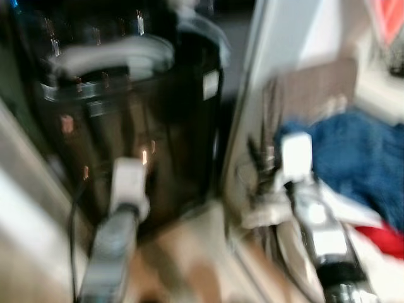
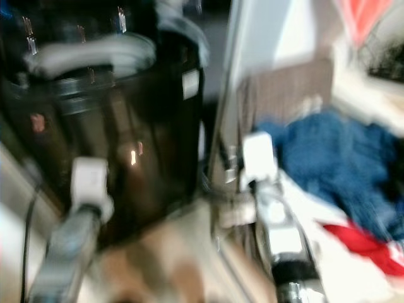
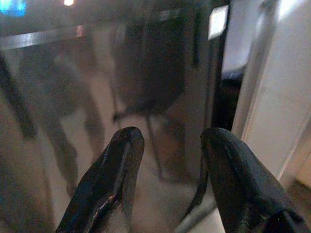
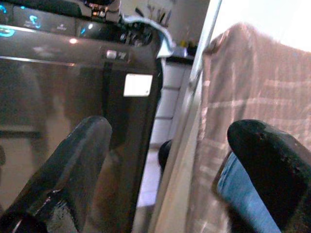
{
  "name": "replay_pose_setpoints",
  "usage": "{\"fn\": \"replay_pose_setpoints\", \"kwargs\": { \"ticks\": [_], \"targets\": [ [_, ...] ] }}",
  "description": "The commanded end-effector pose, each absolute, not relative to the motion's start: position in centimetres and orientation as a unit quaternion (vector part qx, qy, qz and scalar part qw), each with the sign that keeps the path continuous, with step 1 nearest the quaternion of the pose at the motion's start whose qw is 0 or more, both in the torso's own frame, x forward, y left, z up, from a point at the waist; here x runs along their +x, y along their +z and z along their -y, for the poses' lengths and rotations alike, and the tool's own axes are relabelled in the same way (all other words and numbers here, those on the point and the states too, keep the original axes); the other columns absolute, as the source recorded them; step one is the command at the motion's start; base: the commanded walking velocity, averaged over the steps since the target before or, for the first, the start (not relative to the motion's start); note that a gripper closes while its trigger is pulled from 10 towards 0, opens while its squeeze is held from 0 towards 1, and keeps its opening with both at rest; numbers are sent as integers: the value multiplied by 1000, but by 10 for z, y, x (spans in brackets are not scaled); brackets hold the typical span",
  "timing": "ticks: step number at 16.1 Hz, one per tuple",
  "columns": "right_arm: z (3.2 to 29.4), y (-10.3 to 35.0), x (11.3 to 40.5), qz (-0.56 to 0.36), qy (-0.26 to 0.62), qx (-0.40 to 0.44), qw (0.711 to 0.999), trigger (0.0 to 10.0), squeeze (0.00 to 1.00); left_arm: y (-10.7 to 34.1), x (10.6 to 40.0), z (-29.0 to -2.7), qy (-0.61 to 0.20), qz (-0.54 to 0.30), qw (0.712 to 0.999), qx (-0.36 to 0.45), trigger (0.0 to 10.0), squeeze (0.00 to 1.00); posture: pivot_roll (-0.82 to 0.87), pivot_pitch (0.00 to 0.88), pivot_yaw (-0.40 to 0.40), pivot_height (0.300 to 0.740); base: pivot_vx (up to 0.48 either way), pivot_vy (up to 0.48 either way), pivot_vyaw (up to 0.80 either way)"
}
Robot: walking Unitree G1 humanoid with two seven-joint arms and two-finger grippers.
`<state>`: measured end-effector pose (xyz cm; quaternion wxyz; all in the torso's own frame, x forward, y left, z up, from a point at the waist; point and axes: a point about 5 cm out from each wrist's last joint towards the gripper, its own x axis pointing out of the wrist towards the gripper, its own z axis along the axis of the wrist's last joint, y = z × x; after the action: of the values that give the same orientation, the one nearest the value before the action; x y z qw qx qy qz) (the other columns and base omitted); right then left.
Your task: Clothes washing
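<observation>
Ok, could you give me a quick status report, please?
Left gripper open, empty. Right gripper open, empty. Dark washing machine ahead; blue garment right. White frame between.

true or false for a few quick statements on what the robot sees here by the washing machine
1. The black washing machine stands on the robot's left. True.
2. A blue garment lies in the clothes pile on the right. True.
3. The right gripper is shut on the blue garment. False: its fingers are spread apart and hold nothing.
4. The left gripper is open. True.
5. The pile holds only blue clothes. False: a red piece and white clothes are there too.
</observation>
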<state>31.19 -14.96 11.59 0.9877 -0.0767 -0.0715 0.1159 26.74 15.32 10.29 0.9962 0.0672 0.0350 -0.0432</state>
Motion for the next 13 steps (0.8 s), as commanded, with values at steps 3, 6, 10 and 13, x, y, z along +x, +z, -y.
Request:
{"fn": "replay_pose_setpoints", "kwargs": {
  "ticks": [3,6,10,13],
  "targets": [
    [154,131,312,110,85,-87,986,10000,0,115,273,-153,-47,-5,993,106,10000,0,13,0,-29,723,0,0,-675],
    [159,130,311,111,73,-88,987,10000,0,113,270,-154,-60,-9,992,108,10000,1000,9,0,-34,723,0,0,-675],
    [156,127,309,104,71,-86,988,10000,0,116,271,-153,-64,1,991,119,10000,1000,17,0,-49,723,0,0,-680],
    [157,130,314,110,65,-88,988,10000,0,122,281,-151,-60,14,989,136,10000,0,16,0,-49,723,0,0,-677]
  ]
}}
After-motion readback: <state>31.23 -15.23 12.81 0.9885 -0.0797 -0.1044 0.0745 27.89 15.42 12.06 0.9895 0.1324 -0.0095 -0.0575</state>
